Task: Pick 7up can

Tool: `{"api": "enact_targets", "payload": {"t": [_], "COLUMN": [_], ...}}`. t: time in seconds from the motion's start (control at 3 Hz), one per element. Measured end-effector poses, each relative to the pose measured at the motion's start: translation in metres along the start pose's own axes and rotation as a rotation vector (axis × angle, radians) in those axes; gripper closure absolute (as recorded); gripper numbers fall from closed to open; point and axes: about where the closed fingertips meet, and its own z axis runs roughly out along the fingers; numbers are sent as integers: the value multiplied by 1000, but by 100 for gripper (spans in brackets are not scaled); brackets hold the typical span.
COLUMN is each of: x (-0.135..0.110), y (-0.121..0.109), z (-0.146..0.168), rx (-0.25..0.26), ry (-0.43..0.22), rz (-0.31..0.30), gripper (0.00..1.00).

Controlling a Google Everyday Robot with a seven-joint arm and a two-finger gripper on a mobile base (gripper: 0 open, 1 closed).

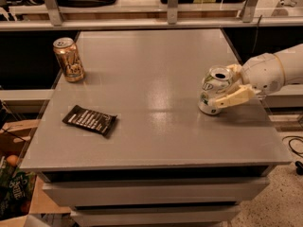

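- Grey rectangular worktop (142, 70): three items on its surface.
- 7up can (214, 91), small, white with green lettering and a silver top: near the right edge, about midway along it, base on the worktop.
- Cream two-finger gripper (223, 86), reaching in over the right edge: closing around the 7up can, one finger (235, 97) across its near side, the other behind.
- Gold-brown metal can (69, 60): upright, far left corner.
- Black flat packet (90, 120): lying near the left edge, well apart from both cans.

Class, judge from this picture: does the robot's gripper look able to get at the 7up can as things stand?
Probably yes. The gripper sits against the 7up can near the right edge of the table, nothing between them. The gold-brown can and dark packet lie far to the left.
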Motion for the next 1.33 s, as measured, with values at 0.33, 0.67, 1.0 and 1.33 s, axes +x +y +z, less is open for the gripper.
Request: {"api": "enact_targets", "payload": {"t": [0.33,0.67,1.0,1.33], "x": [-5,-17,-35,-55], "y": [-4,-8,-10,-10], "z": [-3,-12,-21,-26], "rx": [0,11,21,18], "ry": [-10,-5,8,23], "rz": [-11,-33,-66,-94], "gripper": [87,100,100,100]}}
